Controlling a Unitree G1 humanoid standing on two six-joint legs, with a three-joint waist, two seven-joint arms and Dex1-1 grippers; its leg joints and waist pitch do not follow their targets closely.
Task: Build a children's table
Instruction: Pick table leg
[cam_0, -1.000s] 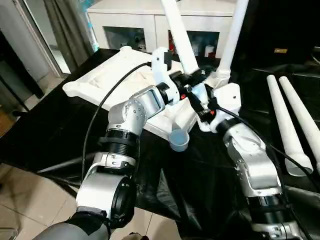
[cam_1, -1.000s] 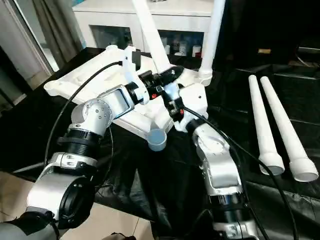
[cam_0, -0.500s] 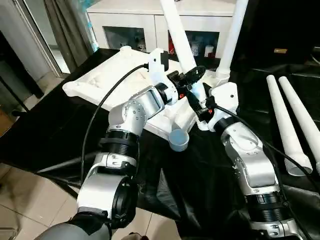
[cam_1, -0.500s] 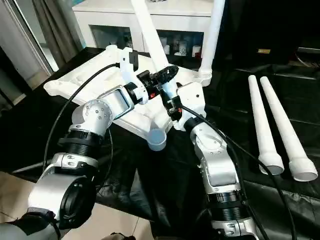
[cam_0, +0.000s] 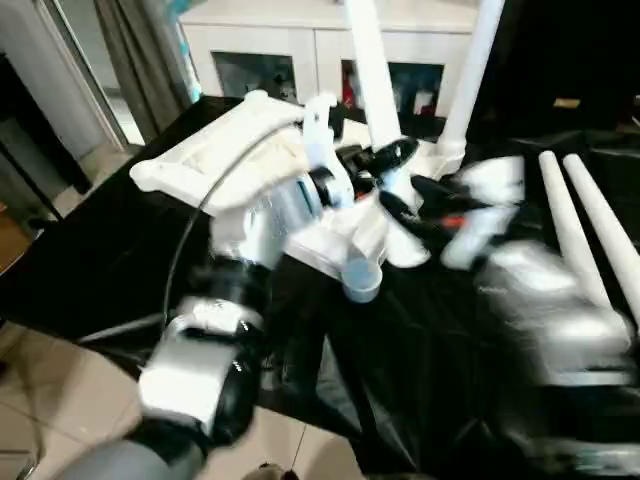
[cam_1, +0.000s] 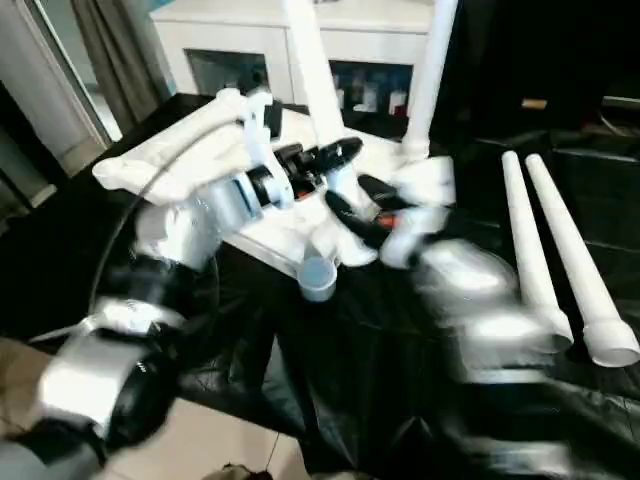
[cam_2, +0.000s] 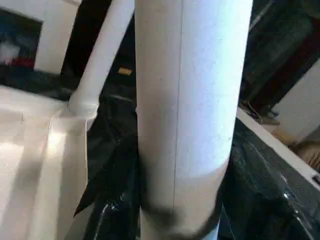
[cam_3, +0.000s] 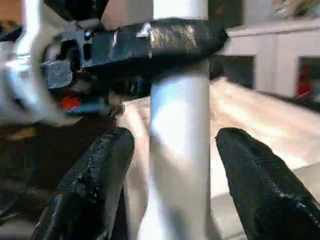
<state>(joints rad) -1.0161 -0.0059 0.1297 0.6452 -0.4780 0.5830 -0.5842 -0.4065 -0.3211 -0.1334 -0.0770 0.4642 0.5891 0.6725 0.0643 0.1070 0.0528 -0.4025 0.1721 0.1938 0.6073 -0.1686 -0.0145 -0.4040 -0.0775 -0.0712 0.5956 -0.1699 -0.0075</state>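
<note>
Left pincer (cam_0: 385, 160) clamps a loose leg (cam_0: 365, 65) in the air by the upturned tabletop (cam_0: 230, 140); right pincer (cam_3: 165, 165) gapes around it, not touching. Second leg (cam_0: 480, 60) stands behind. Two legs (cam_0: 585, 235) wait on the bench (cam_0: 100, 240), right.

legs (cam_2: 185, 115) – smooth white plastic | tabletop (cam_0: 210, 155) – white plastic, ribbed | table drape (cam_1: 340, 360) – glossy black, crinkled
</note>
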